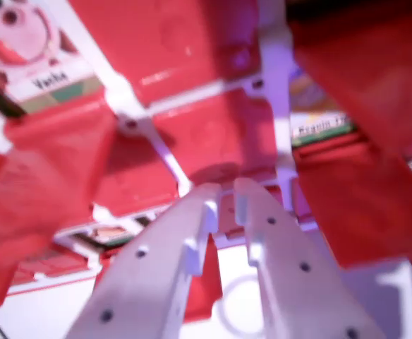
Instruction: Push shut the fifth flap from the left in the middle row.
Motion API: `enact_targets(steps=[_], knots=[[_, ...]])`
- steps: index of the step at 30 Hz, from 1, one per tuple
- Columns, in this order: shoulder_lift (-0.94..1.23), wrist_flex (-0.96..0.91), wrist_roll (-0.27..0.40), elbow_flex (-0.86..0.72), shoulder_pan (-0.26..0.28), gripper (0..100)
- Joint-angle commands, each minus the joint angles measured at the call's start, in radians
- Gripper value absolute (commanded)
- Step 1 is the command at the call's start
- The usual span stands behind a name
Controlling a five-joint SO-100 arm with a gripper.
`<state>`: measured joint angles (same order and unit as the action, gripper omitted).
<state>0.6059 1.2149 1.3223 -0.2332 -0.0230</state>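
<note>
The white gripper (223, 192) has its 2 fingertips nearly together with only a narrow gap, holding nothing, pressed against a red flap (216, 138) at the picture's centre (blurred). White frame bars (276, 85) border it. A picture card labelled "Vache" (40, 60) shows upper left in the wrist view.

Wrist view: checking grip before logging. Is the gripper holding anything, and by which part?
Nothing held: the gripper fingertips are nearly together, empty, against a red flap.
</note>
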Motion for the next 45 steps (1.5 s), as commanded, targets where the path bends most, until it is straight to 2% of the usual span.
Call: enact_targets(steps=[1, 12, 17, 28, 38, 45], knots=[[0.261, 0.014, 0.009, -0.012, -0.005, 2], [0.548, 0.104, 0.015, -0.186, 0.008, 2], [0.695, 0.146, 0.046, -0.285, 0.012, 2], [1.115, 0.095, 0.150, -0.657, 0.043, 2], [1.489, 0.054, 0.202, -0.963, 0.089, 2], [1.666, 0.046, 0.242, -1.120, 0.089, 2]])
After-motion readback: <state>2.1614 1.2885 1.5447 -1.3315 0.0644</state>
